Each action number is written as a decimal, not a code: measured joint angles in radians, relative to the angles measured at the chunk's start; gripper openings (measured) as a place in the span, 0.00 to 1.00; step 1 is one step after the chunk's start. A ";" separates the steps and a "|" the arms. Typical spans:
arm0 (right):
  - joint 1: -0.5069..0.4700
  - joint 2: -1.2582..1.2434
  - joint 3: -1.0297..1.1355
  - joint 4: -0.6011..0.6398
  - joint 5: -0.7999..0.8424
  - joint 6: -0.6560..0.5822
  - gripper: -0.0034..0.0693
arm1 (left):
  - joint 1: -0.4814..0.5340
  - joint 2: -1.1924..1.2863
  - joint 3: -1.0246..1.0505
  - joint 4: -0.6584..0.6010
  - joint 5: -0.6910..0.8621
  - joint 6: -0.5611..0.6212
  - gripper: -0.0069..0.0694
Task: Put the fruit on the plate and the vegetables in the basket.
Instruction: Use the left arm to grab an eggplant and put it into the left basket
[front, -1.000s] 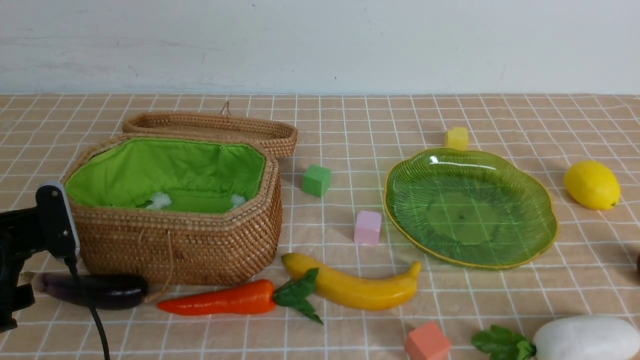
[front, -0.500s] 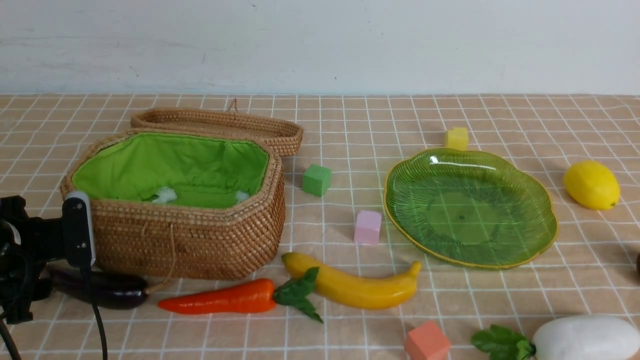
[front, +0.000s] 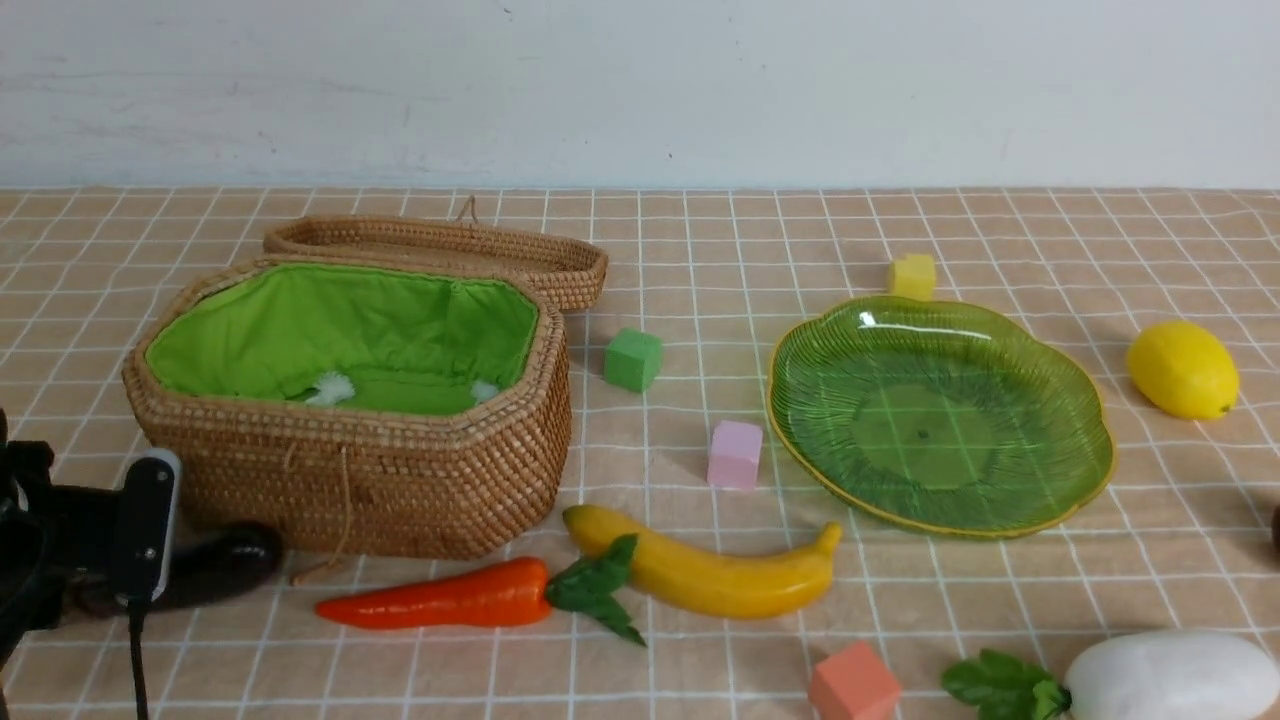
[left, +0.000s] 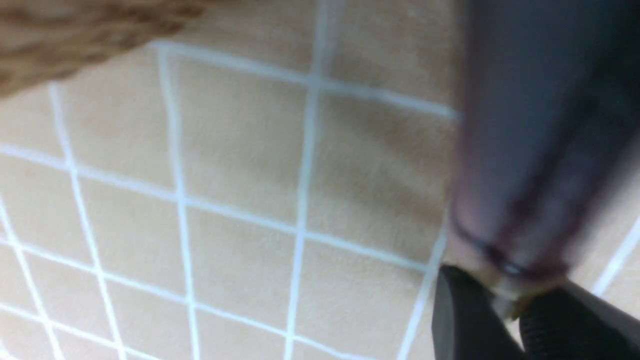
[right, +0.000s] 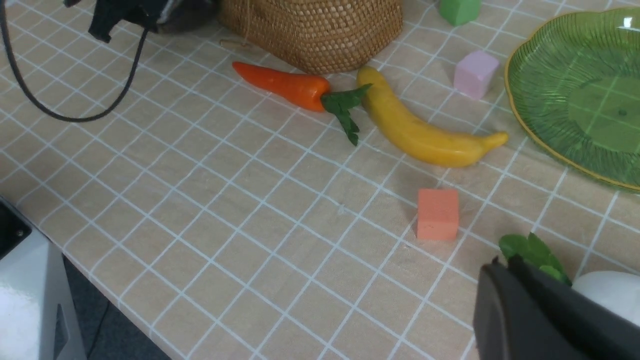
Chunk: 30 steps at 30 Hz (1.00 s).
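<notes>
The dark purple eggplant (front: 225, 560) lies in front of the wicker basket (front: 380, 490), its left part hidden behind my left arm (front: 60, 560). In the left wrist view my left gripper (left: 505, 300) is closing on the narrow stem end of the blurred eggplant (left: 530, 150). Carrot (front: 440, 598) and banana (front: 710, 578) lie end to end at front centre. The green plate (front: 940, 420) holds nothing, and the lemon (front: 1183, 368) sits to its right. My right gripper (right: 500, 265) is shut and holds nothing, well above the leaves of the white radish (right: 607, 292).
The basket's lid (front: 440, 250) lies behind it. Foam cubes are scattered about: green (front: 632, 360), pink (front: 735, 453), yellow (front: 913, 276), orange (front: 853, 685). A dark sliver (front: 1277, 525) shows at the right edge. The table's near edge (right: 100, 285) is close.
My left arm has sunk lower and its jaws are closing on the eggplant's stem end. The eggplant has shifted left, and the basket was nudged slightly back and right.
</notes>
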<state>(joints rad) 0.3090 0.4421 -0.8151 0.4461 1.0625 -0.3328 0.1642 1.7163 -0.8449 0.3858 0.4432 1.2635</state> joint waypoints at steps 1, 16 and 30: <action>0.000 0.000 0.000 0.000 -0.001 0.000 0.06 | 0.000 -0.004 0.000 -0.022 0.014 0.020 0.31; 0.000 0.000 0.000 -0.011 -0.003 0.000 0.06 | 0.000 -0.147 0.015 -0.270 0.107 0.037 0.30; 0.000 0.000 0.000 -0.011 0.001 0.000 0.06 | 0.000 -0.344 0.038 -0.232 0.145 0.046 0.21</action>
<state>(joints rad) 0.3090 0.4421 -0.8151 0.4348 1.0633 -0.3328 0.1642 1.3719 -0.8067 0.1534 0.5885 1.3095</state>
